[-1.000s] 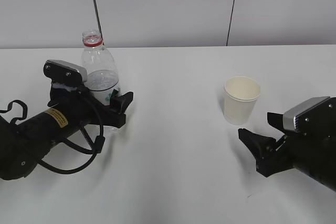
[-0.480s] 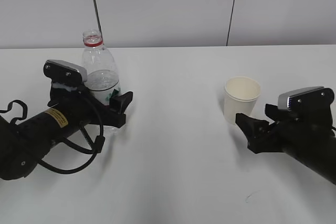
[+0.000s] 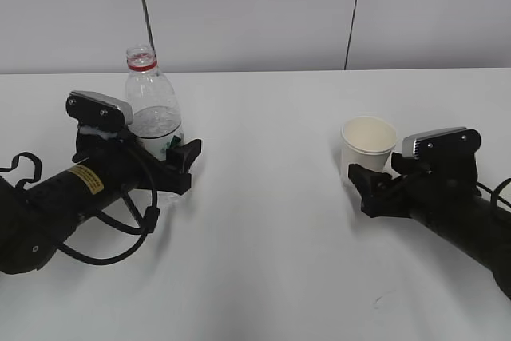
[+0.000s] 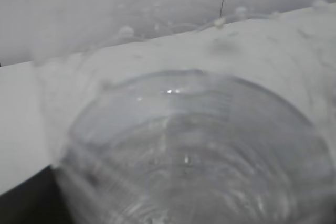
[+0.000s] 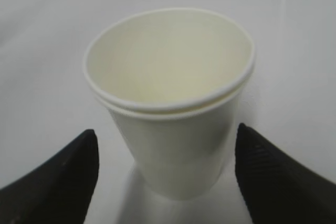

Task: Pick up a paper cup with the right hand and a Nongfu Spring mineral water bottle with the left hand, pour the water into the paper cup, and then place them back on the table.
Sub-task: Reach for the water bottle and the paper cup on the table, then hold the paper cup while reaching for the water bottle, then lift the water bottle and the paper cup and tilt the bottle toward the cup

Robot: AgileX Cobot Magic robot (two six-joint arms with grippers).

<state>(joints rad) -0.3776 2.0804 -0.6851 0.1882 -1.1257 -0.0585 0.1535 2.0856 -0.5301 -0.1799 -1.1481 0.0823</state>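
Your right hand (image 3: pixel 363 185) has slid up to the paper cup (image 3: pixel 367 149), jaws spread either side, ungripped. Left hand (image 3: pixel 172 167) straddles the bottle (image 3: pixel 152 117) on the table (image 3: pixel 271 253); grip unclear. Nothing's lifted yet.

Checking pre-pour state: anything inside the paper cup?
The paper cup looks empty: the right wrist view shows bare cream inner wall and no liquid. Its very bottom is out of sight below the near rim. A second rim line just under the top suggests two nested cups.
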